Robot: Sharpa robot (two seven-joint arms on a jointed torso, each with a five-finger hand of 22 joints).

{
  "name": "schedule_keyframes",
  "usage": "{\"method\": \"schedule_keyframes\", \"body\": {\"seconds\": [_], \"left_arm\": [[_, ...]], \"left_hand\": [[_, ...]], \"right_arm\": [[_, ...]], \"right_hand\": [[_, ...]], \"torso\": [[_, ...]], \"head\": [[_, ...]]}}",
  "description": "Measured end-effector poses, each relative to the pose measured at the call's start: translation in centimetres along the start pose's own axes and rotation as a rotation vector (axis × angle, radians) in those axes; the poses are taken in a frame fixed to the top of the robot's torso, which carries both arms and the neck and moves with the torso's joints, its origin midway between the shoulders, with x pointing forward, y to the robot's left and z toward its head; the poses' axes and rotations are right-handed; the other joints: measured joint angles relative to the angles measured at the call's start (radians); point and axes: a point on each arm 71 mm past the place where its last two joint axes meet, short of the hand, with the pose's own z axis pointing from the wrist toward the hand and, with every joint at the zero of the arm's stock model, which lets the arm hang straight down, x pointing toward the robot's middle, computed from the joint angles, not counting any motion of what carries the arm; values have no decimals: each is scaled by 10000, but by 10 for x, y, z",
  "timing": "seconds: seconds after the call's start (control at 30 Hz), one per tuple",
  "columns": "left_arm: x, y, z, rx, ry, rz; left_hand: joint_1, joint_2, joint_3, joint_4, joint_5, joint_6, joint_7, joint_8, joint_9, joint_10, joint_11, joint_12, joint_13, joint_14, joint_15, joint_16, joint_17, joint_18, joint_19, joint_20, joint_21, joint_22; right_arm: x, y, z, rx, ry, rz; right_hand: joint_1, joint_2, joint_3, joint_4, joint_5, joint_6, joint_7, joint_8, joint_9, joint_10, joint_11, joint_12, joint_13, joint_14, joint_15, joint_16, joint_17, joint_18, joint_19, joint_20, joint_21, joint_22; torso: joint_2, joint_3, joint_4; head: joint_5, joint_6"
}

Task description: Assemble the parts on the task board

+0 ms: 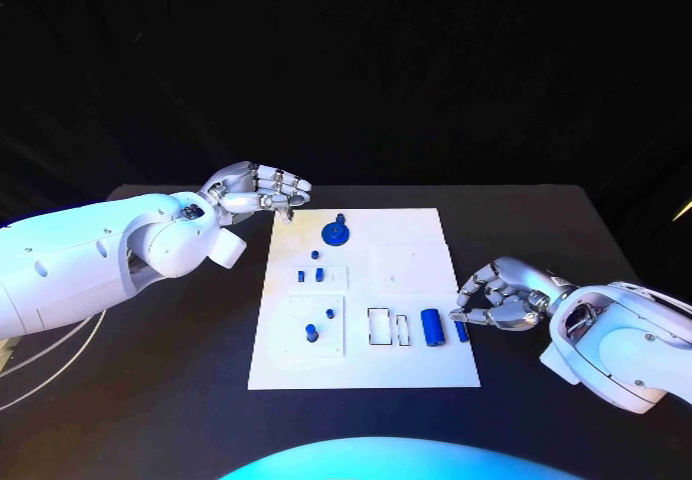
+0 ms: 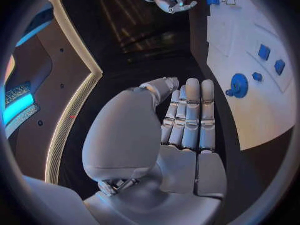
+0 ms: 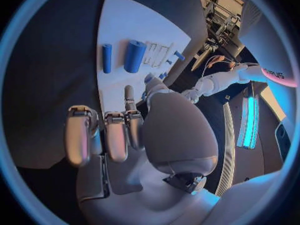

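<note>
The right hand (image 1: 498, 298), fingers curled and empty, hovers at the board's (image 1: 418, 372) right edge by the thin cylinder (image 1: 462, 331); a clumsy grasp could roll it off. The left hand (image 1: 260, 190) idles, curled.

Two white arms, glossy rounded shells, small dark screw holes on left arm (image 1: 87, 262). Left hand (image 1: 257, 190) and right hand (image 1: 499, 297) silver, segmented fingers (image 2: 190, 115), smooth domed grey palm cover. Thin pale cables at 8 o'clock.
</note>
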Motion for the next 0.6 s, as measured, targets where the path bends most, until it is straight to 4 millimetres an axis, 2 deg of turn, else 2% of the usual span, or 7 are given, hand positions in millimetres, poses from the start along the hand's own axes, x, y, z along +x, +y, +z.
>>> {"method": "schedule_keyframes", "body": {"seconds": [0.13, 0.2, 0.37, 0.43, 0.6], "left_arm": [[0, 1, 0, -9, -1, -15], [0, 1, 0, -17, -1, -22], [0, 1, 0, -18, -9, -31], [0, 1, -1, -19, -12, -34], [-1, 1, -1, -24, -31, -40]], "left_hand": [[0, 0, 0, 0, 0, 0, 0, 0, 0, 0, 0, 0, 0, 0, 0, 0, -1, 0, 0, 0, 0, 0], [0, 0, 0, 0, 0, 0, 0, 0, 1, 0, 0, 0, 0, 0, 0, 0, -1, 0, 0, 0, 0, 0], [0, 0, 0, 0, 0, 0, 0, 0, 1, 0, 0, 0, 1, 0, 0, 0, -1, 0, 0, 0, 0, 0], [0, 0, 0, 0, 0, 0, 0, 0, 1, 0, 0, 0, 1, 0, 0, 0, -1, 0, 0, 0, 0, 0], [0, 0, 0, 0, 0, 0, 0, 0, 1, 0, 0, 1, 1, 0, 0, 0, -2, 0, 0, 0, 0, 0]], "right_arm": [[6, 1, 3, 171, -59, -231], [10, 2, 5, 260, -45, -311], [21, 4, 10, 389, 35, -452], [24, 4, 12, 462, 44, -516], [30, 6, 16, 550, 74, -651]], "right_hand": [[-262, 33, -228, -5, 0, -1, 1, 71, 40, 0, -1, 238, 0, 0, 0, 94, 0, 1, 0, 0, 185, -1], [-446, 41, -367, -1, 0, -1, 1, 87, 68, 0, -1, 276, 0, 0, 0, 105, -1, -112, 0, 0, 230, -1], [-773, 142, -733, 14, 116, -1, 1, 233, 130, -2, 1, 351, 0, 0, 0, 148, -1, -112, 0, 1, 321, -1], [-1146, 200, -1119, 16, 272, 55, -55, 354, 193, 33, -34, 415, -1, 0, 0, 202, -2, -112, 0, 1, 381, -2], [-1210, 263, -1339, 17, 290, 68, -67, 389, 231, 33, -34, 432, -2, 0, 1, 202, -2, -112, 0, 1, 423, -2]], "torso": [[1, 0, 5], [2, -2, 5], [10, -7, 5], [11, -7, 5], [12, -7, 5]], "head": [[-10, -3], [-10, -12], [29, -30], [41, -38], [75, -69]]}}
